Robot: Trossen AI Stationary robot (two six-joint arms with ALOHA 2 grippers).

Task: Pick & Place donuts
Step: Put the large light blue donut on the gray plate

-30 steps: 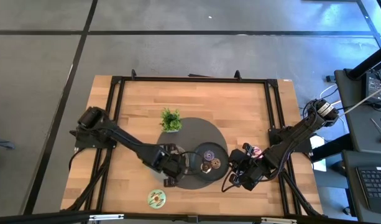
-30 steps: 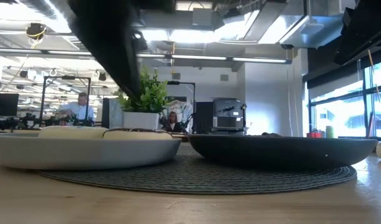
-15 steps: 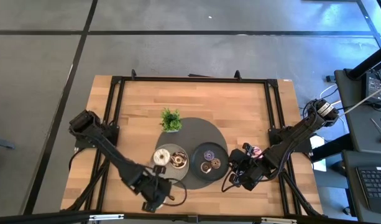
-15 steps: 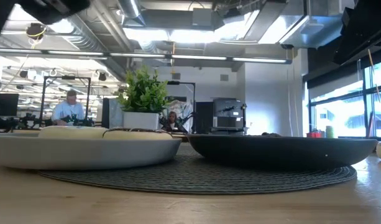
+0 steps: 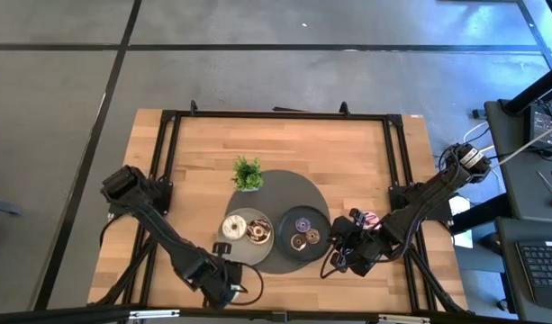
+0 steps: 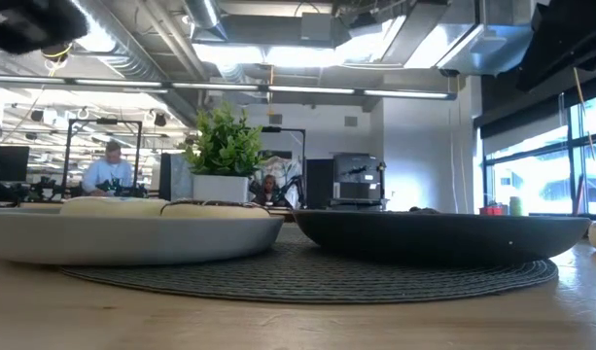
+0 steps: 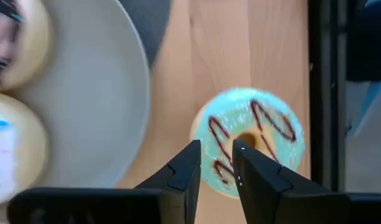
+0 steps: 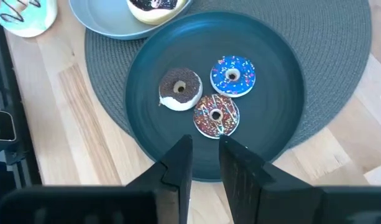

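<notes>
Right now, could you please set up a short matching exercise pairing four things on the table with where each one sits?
Things:
1. green-iced donut
2. blue-iced donut
3. white-iced donut
4. plant

Places:
A. on the dark plate
B. on the bare wood, under the left gripper
C. at the round mat's far edge
D. on the grey plate

Pairs: 1-B, 2-A, 3-D, 4-C
</notes>
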